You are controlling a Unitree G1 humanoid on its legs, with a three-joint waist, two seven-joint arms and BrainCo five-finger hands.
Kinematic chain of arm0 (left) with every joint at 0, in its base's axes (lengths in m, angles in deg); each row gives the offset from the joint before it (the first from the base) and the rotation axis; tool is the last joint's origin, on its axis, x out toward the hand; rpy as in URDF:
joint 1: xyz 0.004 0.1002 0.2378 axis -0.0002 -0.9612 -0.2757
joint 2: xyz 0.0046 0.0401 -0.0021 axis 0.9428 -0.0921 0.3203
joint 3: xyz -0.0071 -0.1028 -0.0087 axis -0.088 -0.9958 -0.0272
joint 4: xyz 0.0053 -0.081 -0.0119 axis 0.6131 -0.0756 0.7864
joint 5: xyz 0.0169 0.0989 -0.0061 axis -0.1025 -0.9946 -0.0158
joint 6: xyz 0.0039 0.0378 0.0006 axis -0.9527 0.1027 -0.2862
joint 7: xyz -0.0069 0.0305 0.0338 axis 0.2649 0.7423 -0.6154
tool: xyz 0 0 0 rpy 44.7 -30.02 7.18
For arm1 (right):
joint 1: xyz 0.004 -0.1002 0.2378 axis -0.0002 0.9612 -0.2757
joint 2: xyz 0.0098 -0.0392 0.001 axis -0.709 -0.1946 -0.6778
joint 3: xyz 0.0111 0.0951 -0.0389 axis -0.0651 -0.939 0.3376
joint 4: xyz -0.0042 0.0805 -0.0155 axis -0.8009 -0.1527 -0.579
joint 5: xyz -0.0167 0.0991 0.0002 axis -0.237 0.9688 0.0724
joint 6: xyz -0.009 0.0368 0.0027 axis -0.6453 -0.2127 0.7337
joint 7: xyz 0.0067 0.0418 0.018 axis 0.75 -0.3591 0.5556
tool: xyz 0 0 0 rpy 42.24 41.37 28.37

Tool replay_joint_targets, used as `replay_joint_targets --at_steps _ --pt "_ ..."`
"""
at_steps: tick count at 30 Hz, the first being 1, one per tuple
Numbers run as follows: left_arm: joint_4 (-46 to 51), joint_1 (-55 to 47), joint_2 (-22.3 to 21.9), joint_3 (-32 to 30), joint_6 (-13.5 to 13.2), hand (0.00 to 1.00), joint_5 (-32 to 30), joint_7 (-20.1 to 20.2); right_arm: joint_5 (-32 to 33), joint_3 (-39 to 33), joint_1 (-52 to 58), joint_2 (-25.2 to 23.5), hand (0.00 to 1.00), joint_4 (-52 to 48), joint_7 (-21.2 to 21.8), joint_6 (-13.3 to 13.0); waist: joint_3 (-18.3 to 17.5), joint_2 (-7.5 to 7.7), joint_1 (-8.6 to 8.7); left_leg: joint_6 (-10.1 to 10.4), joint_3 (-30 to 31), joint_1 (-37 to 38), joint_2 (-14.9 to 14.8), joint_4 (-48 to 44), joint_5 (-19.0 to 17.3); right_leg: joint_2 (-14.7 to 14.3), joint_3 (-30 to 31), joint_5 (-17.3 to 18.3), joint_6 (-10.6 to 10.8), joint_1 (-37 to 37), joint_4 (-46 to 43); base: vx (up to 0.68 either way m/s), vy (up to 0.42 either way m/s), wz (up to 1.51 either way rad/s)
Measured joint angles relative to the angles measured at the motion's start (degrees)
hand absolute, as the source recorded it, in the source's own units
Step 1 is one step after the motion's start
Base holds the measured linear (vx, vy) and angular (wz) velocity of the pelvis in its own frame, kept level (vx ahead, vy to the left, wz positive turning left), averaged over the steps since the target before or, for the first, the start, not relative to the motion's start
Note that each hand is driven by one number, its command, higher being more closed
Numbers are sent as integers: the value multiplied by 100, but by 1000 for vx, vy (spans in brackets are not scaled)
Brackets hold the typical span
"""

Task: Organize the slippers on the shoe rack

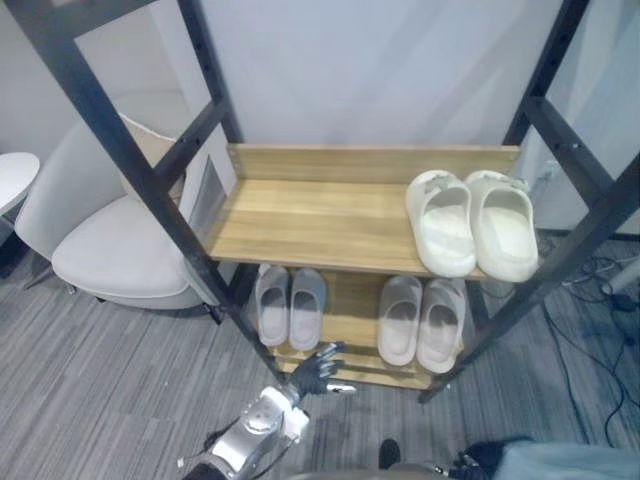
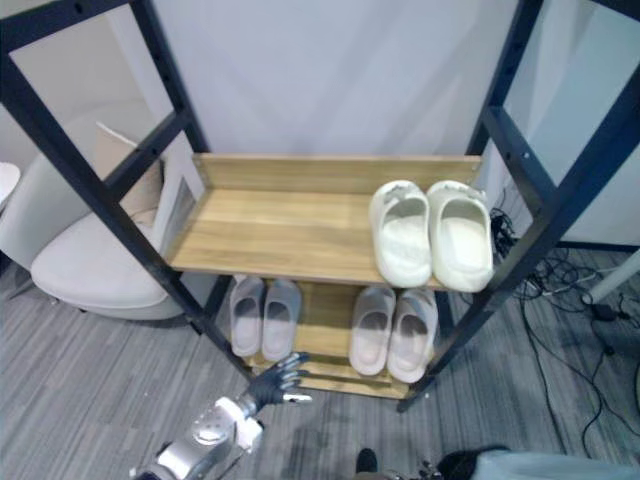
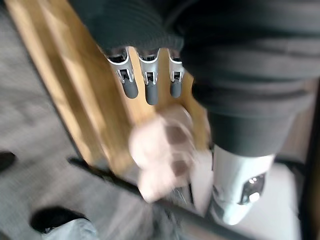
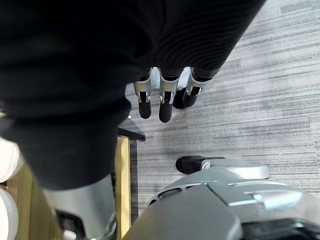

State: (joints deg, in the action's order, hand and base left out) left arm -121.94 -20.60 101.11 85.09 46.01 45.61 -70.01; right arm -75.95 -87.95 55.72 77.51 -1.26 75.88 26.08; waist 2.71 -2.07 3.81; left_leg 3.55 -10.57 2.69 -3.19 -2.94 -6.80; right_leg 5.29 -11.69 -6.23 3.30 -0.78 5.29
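Note:
The shoe rack has a black metal frame (image 1: pixel 150 180) and wooden shelves. On the upper shelf (image 1: pixel 310 220) a white pair of slippers (image 1: pixel 470 222) lies at the right end. The lower shelf (image 1: pixel 350 310) carries a grey pair (image 1: pixel 290 305) on the left and a pale beige pair (image 1: pixel 422 320) on the right. My left hand (image 1: pixel 318 372) hovers low at the front edge of the lower shelf, just before the grey pair, open and empty. In the left wrist view its fingers (image 3: pixel 150 85) point over the wood toward a pale slipper (image 3: pixel 160 150). My right hand (image 4: pixel 165 97) hangs open above the grey carpet.
A white upholstered chair (image 1: pixel 110 250) stands left of the rack, with the rim of a small white table (image 1: pixel 15 175) beyond it. Cables (image 1: pixel 600 300) trail on the carpet to the right. The left half of the upper shelf is bare wood.

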Motion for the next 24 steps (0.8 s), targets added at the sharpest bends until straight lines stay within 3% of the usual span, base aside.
replay_joint_targets --at_steps 11,20,24 --pt "-2397 124 -187 -1533 218 0 -1053 -597 -7 -337 -205 -205 0 284 -144 18 77 197 -41 46 -141 180 -41 88 -20 -60 89 27 -10 69 25 23 -3 -6" --pt "-2757 36 -359 -2263 355 0 -1368 -834 -15 -519 -257 -206 0 299 -164 25 120 175 -90 99 -210 233 -79 83 -60 -98 153 35 -10 86 27 -11 -8 -4" --pt "-2847 35 -425 -2297 357 0 -1420 -843 -22 -572 -279 -206 0 310 -159 28 162 154 -90 104 -209 235 -108 85 -66 -126 151 77 -44 86 27 0 0 0"
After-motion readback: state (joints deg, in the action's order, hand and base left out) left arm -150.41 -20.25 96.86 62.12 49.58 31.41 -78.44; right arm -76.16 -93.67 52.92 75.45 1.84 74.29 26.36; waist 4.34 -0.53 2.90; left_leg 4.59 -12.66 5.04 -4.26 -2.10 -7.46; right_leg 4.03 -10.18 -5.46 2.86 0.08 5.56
